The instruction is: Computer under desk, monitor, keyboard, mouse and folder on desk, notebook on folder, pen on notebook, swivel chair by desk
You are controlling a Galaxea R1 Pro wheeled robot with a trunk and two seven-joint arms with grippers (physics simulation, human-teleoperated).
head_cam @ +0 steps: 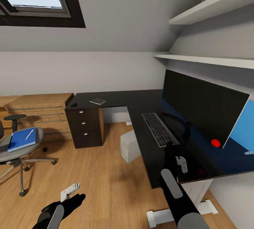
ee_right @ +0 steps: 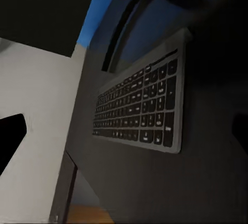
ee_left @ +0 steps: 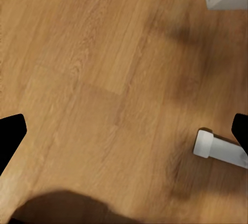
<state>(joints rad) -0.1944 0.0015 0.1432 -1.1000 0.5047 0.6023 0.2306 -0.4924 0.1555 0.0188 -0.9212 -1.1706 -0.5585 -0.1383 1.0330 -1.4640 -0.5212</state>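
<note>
A: Three views, and each one tells something different. From the head I see the long black desk (head_cam: 116, 99) with the big monitor (head_cam: 203, 105) standing on it and the keyboard (head_cam: 159, 129) lying in front of the screen.

B: And the chair?

A: The swivel chair (head_cam: 19, 148) stands on the floor, well apart from the desk. The blue folder (head_cam: 22, 139) lies on its seat with the pen (head_cam: 29, 134) on top.

B: What about the small grey book?

A: The notebook (head_cam: 97, 101) lies on the far part of the desk, and the mouse (head_cam: 73, 105) sits at that corner. The computer (head_cam: 129, 146) stands under the desk.

B: What does the right wrist camera add?

A: It sees the keyboard (ee_right: 142, 108) up close, and the curved monitor stand (ee_right: 126, 33) behind it. The right gripper (head_cam: 175, 151) hangs over the desk edge, just beside the keyboard's near end. Its fingers are spread wide and hold nothing.

B: And the left one?

A: The left gripper (head_cam: 72, 193) is low over the wood floor (ee_left: 93, 79), far from everything. It is wide open too, holding nothing.
</note>
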